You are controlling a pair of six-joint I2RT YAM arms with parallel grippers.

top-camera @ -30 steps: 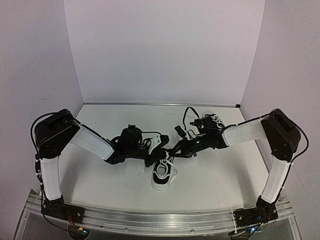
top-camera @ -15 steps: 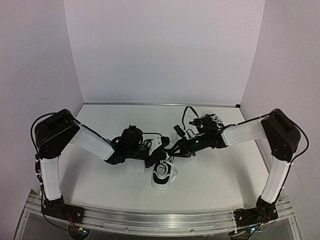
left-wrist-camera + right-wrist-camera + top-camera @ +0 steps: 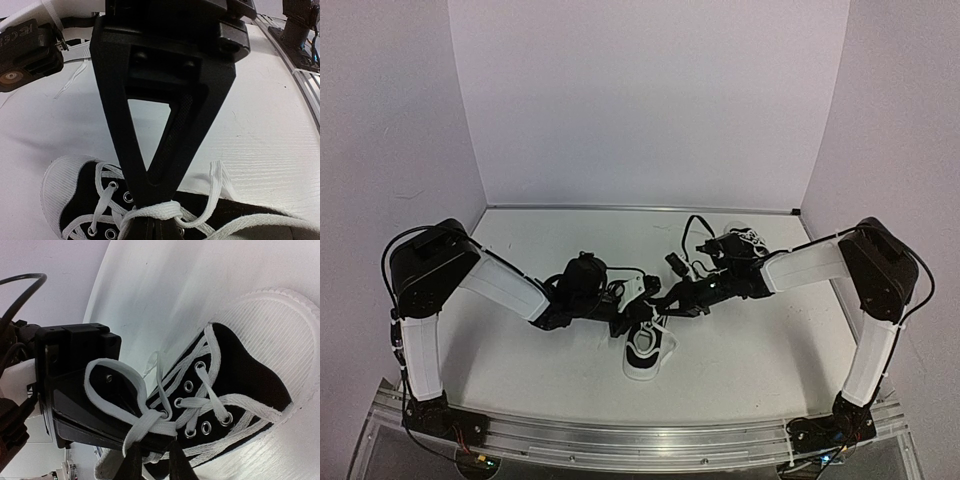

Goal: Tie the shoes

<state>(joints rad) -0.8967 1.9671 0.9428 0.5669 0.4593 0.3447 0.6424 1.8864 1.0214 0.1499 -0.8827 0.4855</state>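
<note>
One black sneaker [image 3: 646, 352] with a white toe cap lies near mid-table; it also shows in the left wrist view [image 3: 75, 197] and the right wrist view [image 3: 245, 375]. My left gripper [image 3: 628, 322] is shut over the shoe's tongue, the open frame of one finger forming a V [image 3: 155, 220]. A white lace [image 3: 159, 212] is wound round those closed fingers, and a loop [image 3: 107, 377] of it stands against the gripper body. My right gripper [image 3: 662, 305] sits just above the shoe, its fingers [image 3: 154, 449] a little apart, with the wrapped lace [image 3: 160, 421] at its fingertips. The second sneaker [image 3: 748, 240] lies at the back right.
Both forearms meet over the middle of the white table [image 3: 520, 350]. Purple walls close the left, back and right. An aluminium rail [image 3: 640, 435] runs along the near edge. A loose lace end [image 3: 75, 75] trails on the table behind the shoe.
My right gripper has edged slightly left toward my left gripper. The shoe and the left arm have barely moved.
</note>
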